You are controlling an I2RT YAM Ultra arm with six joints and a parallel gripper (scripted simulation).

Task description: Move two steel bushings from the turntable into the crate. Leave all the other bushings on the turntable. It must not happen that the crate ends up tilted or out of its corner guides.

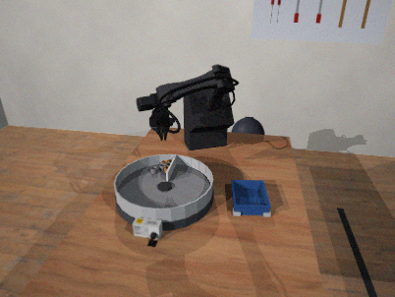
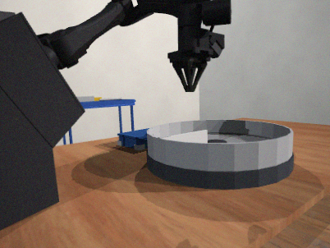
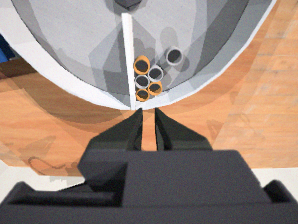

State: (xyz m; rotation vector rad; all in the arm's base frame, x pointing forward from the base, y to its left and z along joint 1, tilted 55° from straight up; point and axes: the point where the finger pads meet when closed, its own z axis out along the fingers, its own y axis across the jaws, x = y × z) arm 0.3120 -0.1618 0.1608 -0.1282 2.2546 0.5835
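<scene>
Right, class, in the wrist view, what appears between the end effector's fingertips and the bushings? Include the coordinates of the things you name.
The turntable's pale rim (image 3: 150, 105) (image 1: 164, 214) (image 2: 222, 158) crosses between the end effector (image 3: 148, 112) (image 1: 163, 140) (image 2: 190, 91) and bushings (image 3: 149, 74) (image 1: 154, 170) in the wrist view.

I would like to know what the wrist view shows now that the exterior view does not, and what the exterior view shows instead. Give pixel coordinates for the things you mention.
Only the wrist view: three orange-rimmed bushings (image 3: 142, 57) and three grey bushings (image 3: 168, 60), on one side of the white divider.

Only the exterior view: a blue table (image 2: 107, 103) in the background, and the dark lower band (image 2: 222, 180) under the turntable wall.

Both: the turntable (image 2: 222, 158) (image 3: 75, 92), the white divider (image 2: 193, 136) (image 3: 128, 55), part of the blue crate (image 2: 133, 140) (image 3: 5, 50) and the hand (image 2: 190, 90) (image 3: 148, 112).
</scene>
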